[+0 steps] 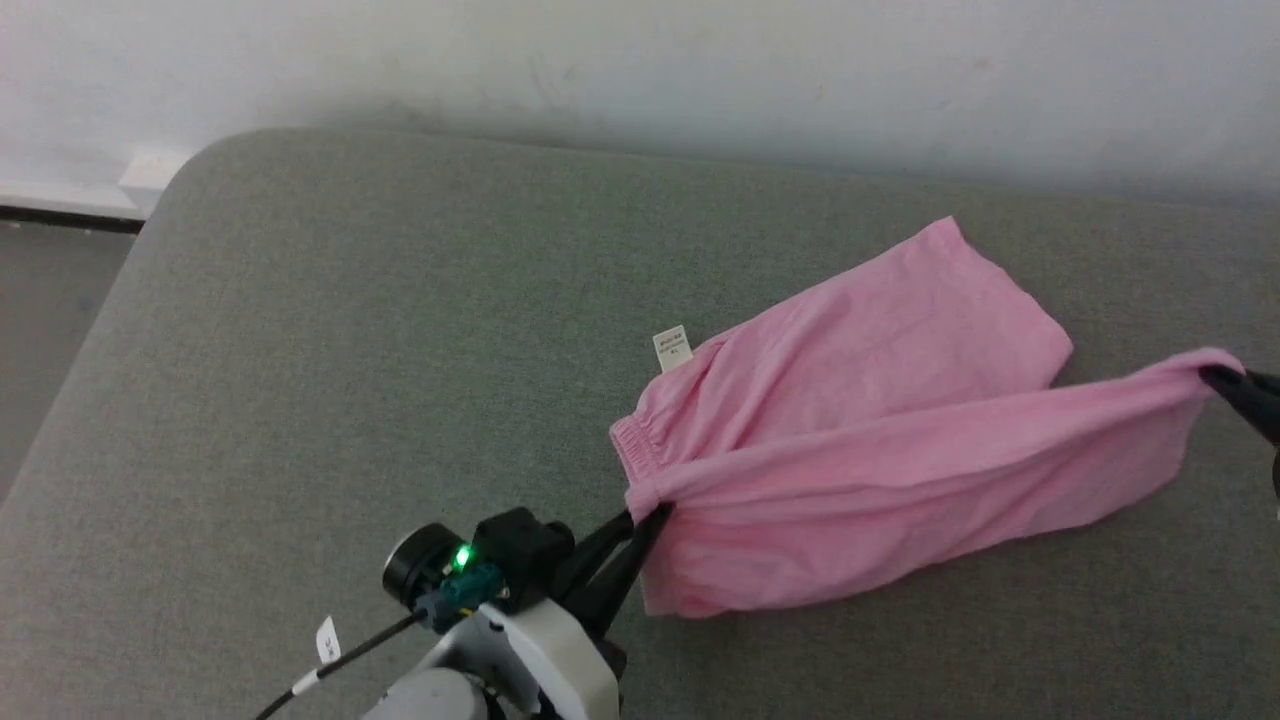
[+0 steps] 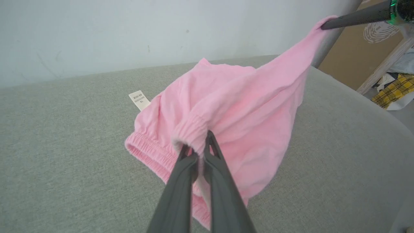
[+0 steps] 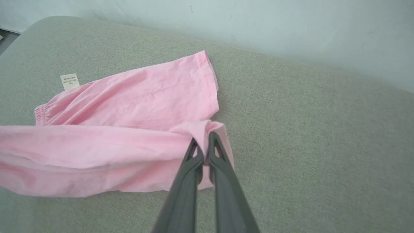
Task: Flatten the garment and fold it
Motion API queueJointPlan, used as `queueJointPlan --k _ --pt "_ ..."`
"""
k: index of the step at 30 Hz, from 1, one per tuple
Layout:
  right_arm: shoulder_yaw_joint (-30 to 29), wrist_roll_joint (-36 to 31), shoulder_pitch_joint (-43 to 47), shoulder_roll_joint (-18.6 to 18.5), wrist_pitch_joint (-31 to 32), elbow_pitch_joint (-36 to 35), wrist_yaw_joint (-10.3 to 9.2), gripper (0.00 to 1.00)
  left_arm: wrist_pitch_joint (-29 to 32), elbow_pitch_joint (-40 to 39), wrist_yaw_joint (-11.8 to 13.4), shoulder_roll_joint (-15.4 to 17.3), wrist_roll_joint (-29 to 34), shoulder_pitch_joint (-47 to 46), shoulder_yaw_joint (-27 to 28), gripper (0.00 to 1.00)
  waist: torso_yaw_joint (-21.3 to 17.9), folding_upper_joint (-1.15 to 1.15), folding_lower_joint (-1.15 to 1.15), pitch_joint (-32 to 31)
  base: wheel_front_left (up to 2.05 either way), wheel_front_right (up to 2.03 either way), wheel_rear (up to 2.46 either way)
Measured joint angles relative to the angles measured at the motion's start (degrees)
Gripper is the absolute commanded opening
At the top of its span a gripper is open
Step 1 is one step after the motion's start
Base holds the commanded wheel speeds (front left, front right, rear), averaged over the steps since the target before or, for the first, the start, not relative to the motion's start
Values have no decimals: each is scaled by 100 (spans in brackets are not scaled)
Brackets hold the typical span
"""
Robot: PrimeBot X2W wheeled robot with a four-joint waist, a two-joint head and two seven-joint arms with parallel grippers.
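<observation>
Head view: so the shorts [image 1: 850, 400] are sitting on the right half of the grey cushion [image 1: 350, 350], half lying down and half strung up in the air. The left jaws are clamped together on a bunched bit of the elastic waistband [image 1: 630, 445], and the right jaws, out at the right edge of that view, are pinched shut on the hem of the near leg [image 1: 1190, 375]. That near leg is pulled into a taut band between them. The far leg [image 1: 950, 290] lies flat on the cushion, and the little white label [image 1: 672, 348] pokes out from the waistband.

Direction-wise, the long axis runs left to right across the cushion, tilting a bit away from the robot. The waistband end points to the robot's left, the leg ends to its right, and the far leg angles off toward the wall [image 1: 600, 60].

What I'd worry about: both grips look like tiny pinches on thin fabric, so more pull could pop one end out and the whole band would flop down crumpled. The slack hanging under the band could also land as a crease once it's lowered. And since only the near half is held, tugging sideways would probably drag the flat leg and bunch it up instead of smoothing it.
</observation>
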Motion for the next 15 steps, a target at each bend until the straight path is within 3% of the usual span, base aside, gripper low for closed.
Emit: queueJointPlan --k 8,15 --pt "545 -425 -1807 169 162 1105 -1 0 -88 389 -110 -357 79 -883 114 0 253 0 1 662 0 0 0" --pt "1322 -985 -3010 207 -288 2262 -3 0 -253 1049 -249 -724 152 -1461 93 0 517 0 1 1179 0 0 0"
